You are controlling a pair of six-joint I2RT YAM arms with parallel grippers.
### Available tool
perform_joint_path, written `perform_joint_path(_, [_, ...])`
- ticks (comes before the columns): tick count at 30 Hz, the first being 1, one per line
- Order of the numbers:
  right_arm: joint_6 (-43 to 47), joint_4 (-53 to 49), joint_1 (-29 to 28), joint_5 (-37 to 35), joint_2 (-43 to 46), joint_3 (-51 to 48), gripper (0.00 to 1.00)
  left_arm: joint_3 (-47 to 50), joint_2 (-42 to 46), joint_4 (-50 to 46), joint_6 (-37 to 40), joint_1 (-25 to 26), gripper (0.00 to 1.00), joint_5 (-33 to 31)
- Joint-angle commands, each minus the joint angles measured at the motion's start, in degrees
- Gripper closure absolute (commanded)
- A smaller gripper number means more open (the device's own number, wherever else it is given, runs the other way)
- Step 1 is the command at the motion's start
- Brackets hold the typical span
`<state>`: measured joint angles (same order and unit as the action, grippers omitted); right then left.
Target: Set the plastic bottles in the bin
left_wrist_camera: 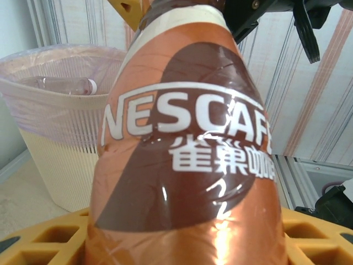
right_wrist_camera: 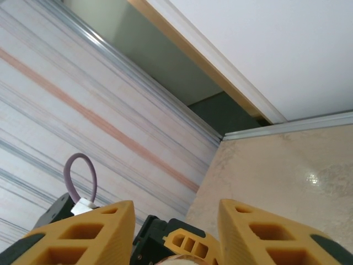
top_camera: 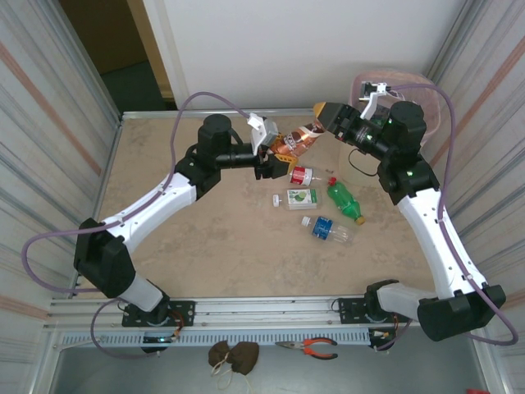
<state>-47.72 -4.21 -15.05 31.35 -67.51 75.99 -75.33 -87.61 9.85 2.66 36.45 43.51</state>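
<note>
My left pincer (top_camera: 281, 153) is clamped on the brown coffee bottle (left_wrist_camera: 187, 154). I hold it off the table (top_camera: 205, 238), with its lower part between my yellow fingers (left_wrist_camera: 66, 218) and its neck pointing away toward my right pincer (top_camera: 322, 111).

That right pincer sits at the bottle's far end. One of its yellow fingers shows just beside the neck in the left wrist view. In its own camera the two fingers (right_wrist_camera: 118, 237) stand apart, with something pale low between them. I cannot tell whether it has gripped the bottle or merely brackets it.

The bin (left_wrist_camera: 49, 143) stands beyond my left pincer and just behind my right one, with its pink liner over the rim and a clear bottle (left_wrist_camera: 66, 85) lying inside.

Four more bottles lie on the table on the near side of both pincers. A red-labelled bottle (top_camera: 301, 175) lies closest, below my left pincer. Then come a green-labelled bottle (top_camera: 300, 199), a green bottle (top_camera: 345, 202) and a blue-labelled bottle (top_camera: 328, 229), the last one farthest from both pincers.
</note>
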Motion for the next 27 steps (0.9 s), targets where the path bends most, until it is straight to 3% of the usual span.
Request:
perform_joint_path(1, [-0.3,0.9,-0.3,0.4,0.0,1.2,0.63,-2.1,1.9,0.5,0.8,0.5,0.5,-1.8])
perform_joint_path(9, [0.3,1.1,-0.2,-0.2,0.2,1.5,0.78,-2.8,1.7,1.0,0.6,0.9,0.44,-2.4])
perform_joint_path(17, [2.0,-0.6,1.0,-1.3,0.2,3.2,0.8,-0.5,4.1,1.4,1.2,0.9,0.23,-5.2])
perform_joint_path(27, [5.1,-3.6,10.6,-0.1,-2.2,7.3,0.79,4.8,9.8,0.1,3.1,0.9,0.19,-8.4])
